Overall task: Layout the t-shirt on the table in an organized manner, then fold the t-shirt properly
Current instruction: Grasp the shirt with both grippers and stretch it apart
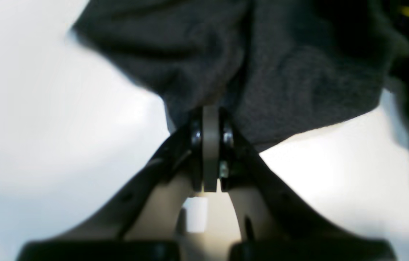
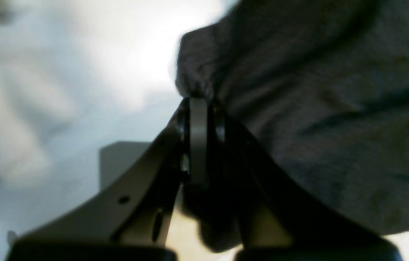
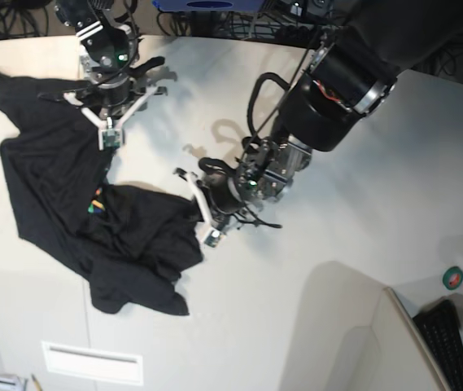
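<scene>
1. Sprawling across the table [image 3: 321, 269], the t-shirt [image 3: 52, 187] lies crumpled on the tabletop's left part in the base view, black and creased, with a small patch of coloured print showing near its middle.
2. On the shirt's right edge, the left gripper [image 3: 201, 213] has its jaws pressed together on a bunched fold of the dark fabric; the left wrist view shows the cloth [image 1: 262, 72] pinched right at the fingertips [image 1: 210, 119].
3. At the shirt's upper edge, the right gripper [image 3: 107, 129] is likewise clamped on the fabric, and the right wrist view shows the grey-black cloth [image 2: 317, 108] gathered at its closed tips [image 2: 198, 105].
4. Beyond the shirt, at the table's far right edge, sits a small green roll of tape [image 3: 453, 278], well apart from the cloth.
5. A keyboard [image 3: 451, 342] lies past the table's lower right corner.
</scene>
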You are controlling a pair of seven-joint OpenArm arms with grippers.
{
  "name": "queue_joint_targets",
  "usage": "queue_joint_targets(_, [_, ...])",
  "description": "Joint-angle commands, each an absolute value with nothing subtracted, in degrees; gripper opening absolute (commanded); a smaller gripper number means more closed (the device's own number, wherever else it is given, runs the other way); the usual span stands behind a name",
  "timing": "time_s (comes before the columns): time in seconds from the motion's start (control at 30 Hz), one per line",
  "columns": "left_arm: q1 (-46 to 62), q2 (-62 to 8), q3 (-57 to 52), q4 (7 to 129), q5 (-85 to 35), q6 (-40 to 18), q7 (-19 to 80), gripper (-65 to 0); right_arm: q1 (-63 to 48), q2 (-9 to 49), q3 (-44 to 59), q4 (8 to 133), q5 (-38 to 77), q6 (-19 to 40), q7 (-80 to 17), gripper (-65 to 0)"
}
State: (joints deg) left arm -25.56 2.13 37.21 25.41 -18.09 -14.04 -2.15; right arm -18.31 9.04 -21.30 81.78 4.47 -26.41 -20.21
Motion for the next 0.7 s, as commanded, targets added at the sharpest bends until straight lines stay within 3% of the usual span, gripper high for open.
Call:
queue_joint_targets(0.0, [-25.2, 0.4, 37.3, 24.6, -15.9, -11.0, 4.9, -65.0, -18.2, 9.5, -20.1, 82.6, 4.0, -26.7, -19.7, -65.0])
queue_joint_targets(0.2, [-22.0, -4.0, 30.0, 27.7, -15.8, -11.0, 4.9, -65.0, -17.5, 9.5, -14.8, 82.6, 4.0, -26.5, -19.7, -65.0])
queue_joint_targets(0.67, [-6.5, -13.3, 8.9, 55.4, -15.5, -11.0, 13.5, -65.0, -11.1, 9.5, -11.7, 82.2, 4.0, -26.5, -19.8, -65.0])
